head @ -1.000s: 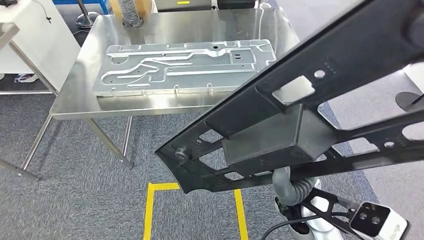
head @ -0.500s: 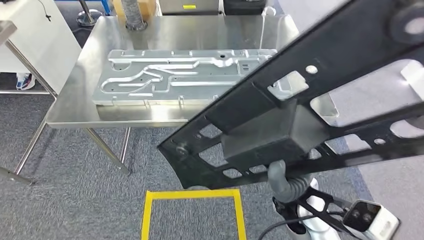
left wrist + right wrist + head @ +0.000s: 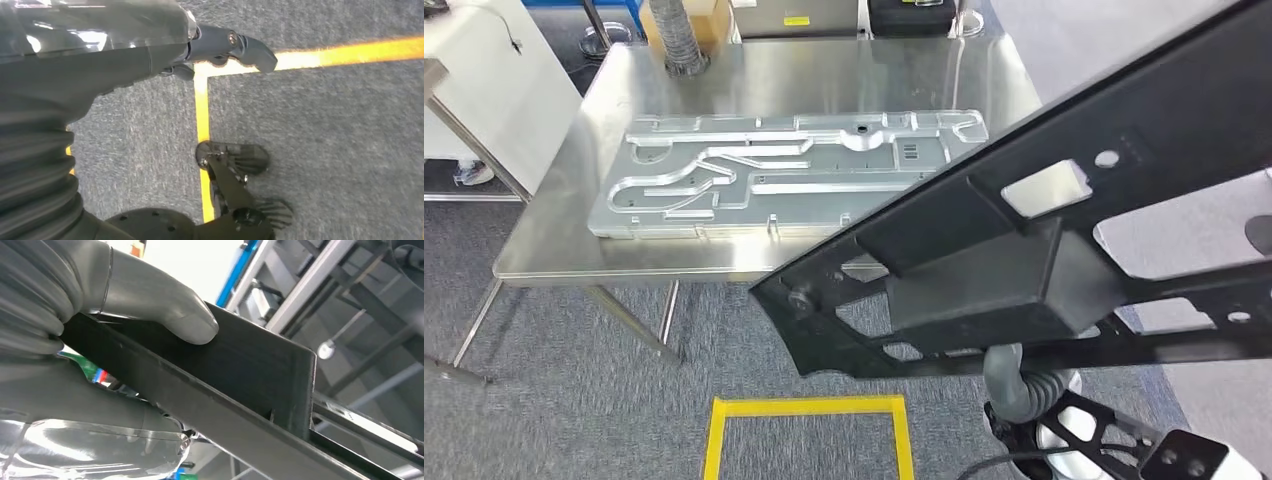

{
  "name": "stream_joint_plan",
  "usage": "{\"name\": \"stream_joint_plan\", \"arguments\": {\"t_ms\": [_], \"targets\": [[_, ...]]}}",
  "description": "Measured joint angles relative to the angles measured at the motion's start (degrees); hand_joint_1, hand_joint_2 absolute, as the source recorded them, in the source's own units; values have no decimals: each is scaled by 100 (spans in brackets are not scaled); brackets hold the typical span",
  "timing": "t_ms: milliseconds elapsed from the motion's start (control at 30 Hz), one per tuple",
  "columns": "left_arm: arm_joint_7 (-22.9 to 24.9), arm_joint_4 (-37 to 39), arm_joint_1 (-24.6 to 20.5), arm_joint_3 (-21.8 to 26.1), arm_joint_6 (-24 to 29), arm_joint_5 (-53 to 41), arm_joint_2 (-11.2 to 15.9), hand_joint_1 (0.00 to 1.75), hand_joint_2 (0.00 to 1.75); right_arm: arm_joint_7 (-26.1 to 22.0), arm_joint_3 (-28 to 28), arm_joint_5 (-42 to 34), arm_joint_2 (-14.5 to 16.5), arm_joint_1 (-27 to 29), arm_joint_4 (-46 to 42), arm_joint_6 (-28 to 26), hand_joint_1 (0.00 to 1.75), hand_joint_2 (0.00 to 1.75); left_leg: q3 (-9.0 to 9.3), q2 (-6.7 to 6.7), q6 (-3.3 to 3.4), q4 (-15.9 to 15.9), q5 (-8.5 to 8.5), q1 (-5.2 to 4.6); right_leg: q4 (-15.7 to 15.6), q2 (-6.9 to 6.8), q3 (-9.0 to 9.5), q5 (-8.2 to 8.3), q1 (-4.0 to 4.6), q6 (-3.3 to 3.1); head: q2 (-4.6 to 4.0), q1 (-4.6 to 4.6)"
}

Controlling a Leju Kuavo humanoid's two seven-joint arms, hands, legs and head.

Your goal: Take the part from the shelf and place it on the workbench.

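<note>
Black part (image 3: 1064, 230) in right hand (image 3: 100, 305), in front of workbench (image 3: 554, 240)

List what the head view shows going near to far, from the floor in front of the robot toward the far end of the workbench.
Yellow tape square on the carpet → near edge of the steel workbench → silver machined plate lying flat on it → grey ribbed hose at the far edge.

Bright, even overhead light glares off the steel workbench (image 3: 554, 250); the left wrist view is slightly motion-blurred
</note>
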Motion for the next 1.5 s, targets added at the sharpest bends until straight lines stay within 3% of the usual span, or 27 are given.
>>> {"name": "stream_joint_plan", "arguments": {"t_ms": [100,133,167,233,300,333,467,533,600,633,667,700,767,833,900,967,1033,1133,1167,1200,1267,1300,1367,1433,1500], "targets": [[0,1,14,1,1,-1,-7,0,175,1,0,-22,0,-12,-2,7,175,175,-684,16,-31,1024,-379,6,-16,-2,129,-107,16,-57,0,-12],[1,1,25,1,1,-1,-7,0,175,1,0,-32,0,-11,-1,9,175,175,-839,17,-32,1153,-406,6,-16,4,181,-150,23,-61,0,-14],[2,1,33,2,1,-1,-7,0,175,1,0,-44,0,-10,-1,13,175,175,-907,17,-25,1110,-325,5,-16,9,239,-193,29,-60,0,-14],[10,1,40,3,6,1,-6,0,175,1,0,-65,0,-8,0,31,175,175,-779,24,18,479,220,-1,-17,12,386,-295,38,-44,0,-14],[26,0,40,9,19,4,-3,0,175,1,0,-70,1,2,1,67,175,175,-588,40,64,-141,534,-32,-9,14,496,-391,55,3,0,-13],[31,0,44,14,26,7,-1,0,175,3,0,-68,2,9,-1,88,175,175,-536,44,89,-289,576,-48,1,15,526,-423,61,37,0,-11],[2,1,65,39,33,27,-2,0,175,3,-9,-57,4,23,-12,104,175,175,-412,28,188,-377,591,-29,191,16,524,-500,58,170,0,-1],[-26,1,56,46,23,38,-1,0,175,2,-26,-23,4,31,-43,46,175,175,-349,26,231,-400,567,-18,700,16,245,-719,32,230,0,19],[-51,1,59,56,12,43,1,0,175,1,-43,47,3,77,-74,-79,175,175,-312,23,255,-400,517,-20,1394,16,-217,-991,10,277,0,31],[-60,1,66,62,10,43,1,0,175,1,-47,88,1,111,-85,-159,175,175,-284,20,254,-399,488,-21,1587,15,-389,-1020,0,293,0,30],[-64,1,73,69,9,43,2,0,175,1,-50,138,-2,146,-106,-257,175,175,-246,16,249,-399,455,-21,1577,15,-465,-925,-9,300,0,32],[-64,1,79,77,9,43,2,0,175,1,-52,192,-7,177,-135,-369,175,175,-196,11,241,-399,419,-21,1356,15,-432,-714,-16,297,0,32],[-64,1,84,87,5,49,-1,0,175,1,-52,360,-40,234,-208,-730,175,175,-83,0,208,-405,340,-22,601,12,-188,-237,-12,254,0,29],[-65,1,81,96,3,64,-5,0,175,2,-52,535,-88,304,-239,-1149,175,175,-19,-6,146,-428,280,-22,156,10,-36,-164,30,170,0,26],[-64,1,89,102,4,76,-7,0,175,7,-55,631,-126,387,-239,-1401,175,175,21,-3,62,-404,281,-28,87,14,2,-190,53,73,0,17],[-64,1,92,105,5,78,-3,0,175,7,-57,669,-147,438,-243,-1463,175,175,29,10,6,-265,237,-28,22,16,110,-98,27,-2,1,5],[-67,1,79,107,7,78,-2,0,175,3,-57,686,-151,455,-249,-1468,175,175,-201,21,-22,187,7,-14,-9,8,209,-126,13,-54,1,-21],[-66,1,93,110,7,79,-5,0,175,4,-57,690,-161,491,-252,-1468,175,175,-829,23,-64,1127,-376,-4,-10,10,270,-204,30,-91,0,-43],[-65,1,103,111,7,80,-4,0,175,4,-57,690,-167,505,-252,-1468,175,175,-934,24,-67,1185,-331,-4,-9,15,302,-236,32,-89,0,-46],[-64,1,109,113,7,80,-4,0,175,4,-57,691,-172,514,-252,-1471,175,175,-932,25,-61,1036,-164,-5,-9,20,348,-270,32,-82,0,-46],[-65,1,113,121,10,92,-4,0,175,19,-61,821,-178,532,-246,-1630,175,175,-700,32,-24,308,356,-8,-11,21,471,-358,32,-54,0,-45],[-67,1,113,131,14,104,-5,0,175,62,-72,1023,-178,549,-231,-1852,175,175,-580,38,-2,-22,477,-23,-10,19,523,-397,35,-33,0,-42],[-70,1,120,152,19,123,-8,0,175,388,-160,1828,-183,527,-120,-2645,175,175,-451,49,57,-338,507,-55,-9,17,573,-462,41,34,0,-39],[-71,1,131,163,13,107,-11,0,175,1027,-430,2779,-239,329,152,-3427,175,175,-417,42,134,-354,499,-59,56,22,583,-467,43,108,0,-34],[-74,1,125,166,4,76,-22,0,175,1580,-856,3587,-368,-66,603,-3762,175,175,-355,34,207,-386,550,-39,234,21,543,-517,31,174,0,-10]]}}
